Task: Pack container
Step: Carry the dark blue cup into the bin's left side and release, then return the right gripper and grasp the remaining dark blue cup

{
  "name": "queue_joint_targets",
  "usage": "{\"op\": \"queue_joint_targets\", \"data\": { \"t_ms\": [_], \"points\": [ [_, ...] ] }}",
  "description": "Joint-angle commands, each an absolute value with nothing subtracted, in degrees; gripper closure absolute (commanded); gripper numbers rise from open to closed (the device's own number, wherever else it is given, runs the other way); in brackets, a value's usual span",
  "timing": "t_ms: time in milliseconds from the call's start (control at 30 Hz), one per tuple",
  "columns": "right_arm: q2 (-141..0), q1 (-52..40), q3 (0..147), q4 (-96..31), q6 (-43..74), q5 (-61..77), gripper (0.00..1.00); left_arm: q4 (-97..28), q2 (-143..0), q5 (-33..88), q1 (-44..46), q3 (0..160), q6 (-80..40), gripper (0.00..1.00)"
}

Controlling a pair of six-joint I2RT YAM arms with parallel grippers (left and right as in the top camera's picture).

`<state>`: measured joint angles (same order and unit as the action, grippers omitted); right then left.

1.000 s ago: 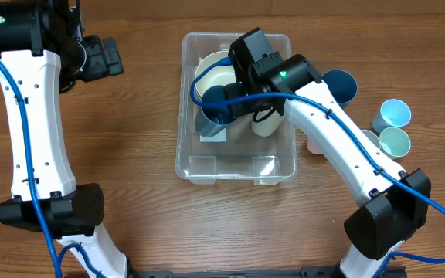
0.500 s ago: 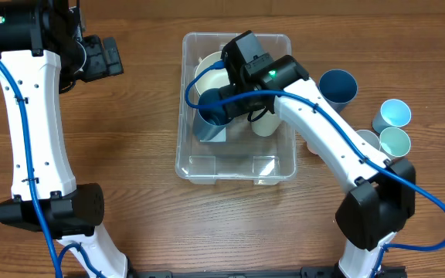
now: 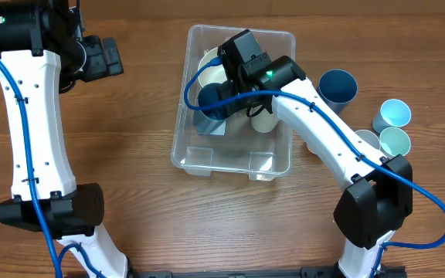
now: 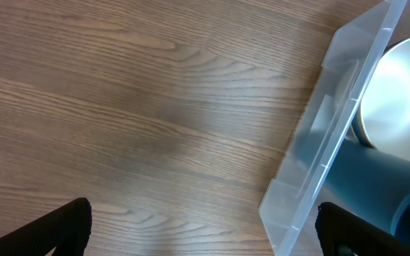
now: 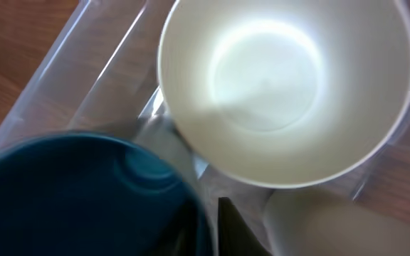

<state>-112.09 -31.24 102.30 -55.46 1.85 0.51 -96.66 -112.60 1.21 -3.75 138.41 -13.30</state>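
Overhead: container (image 3: 207, 158) sits mid-table. Right gripper (image 5: 208, 231) is down inside its far end, at the blue cup (image 3: 213, 100) rim beside a cream bowl (image 5: 283, 92); can't tell its jaw gap. Left gripper (image 3: 107, 58) is spread wide and empty, left of the container and not touching it.

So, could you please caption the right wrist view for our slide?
The cream bowl in the clear container, with the dark blue cup foremost.
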Motion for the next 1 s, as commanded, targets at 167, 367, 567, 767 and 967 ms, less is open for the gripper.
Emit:
{"op": "queue_joint_targets", "data": {
  "t_ms": [167, 367, 567, 767, 967],
  "points": [
    [-111.7, -31.2, 102.9, -54.8, 1.4, -2.1, 0.79, -96.8, -112.4, 0.9, -3.6, 138.9, -12.2, 0.00],
    [-110.6, -31.2, 106.3, -57.4, 1.4, -2.1, 0.66, -96.8, -112.4, 0.9, -3.6, 138.9, -12.2, 0.00],
    [-106.8, -31.2, 111.2, -59.8, 1.5, -0.5, 0.60, -96.8, -112.4, 0.9, -3.6, 138.9, -12.2, 0.00],
    [-104.6, -31.2, 115.3, -62.7, 1.5, 1.5, 0.60, -96.8, -112.4, 0.9, -3.6, 138.9, -12.2, 0.00],
    [-103.0, -28.7, 120.8, -66.8, 5.2, -5.8, 0.51, -96.8, -112.4, 0.9, -3.6, 138.9, -12.2, 0.00]
  ]
}}
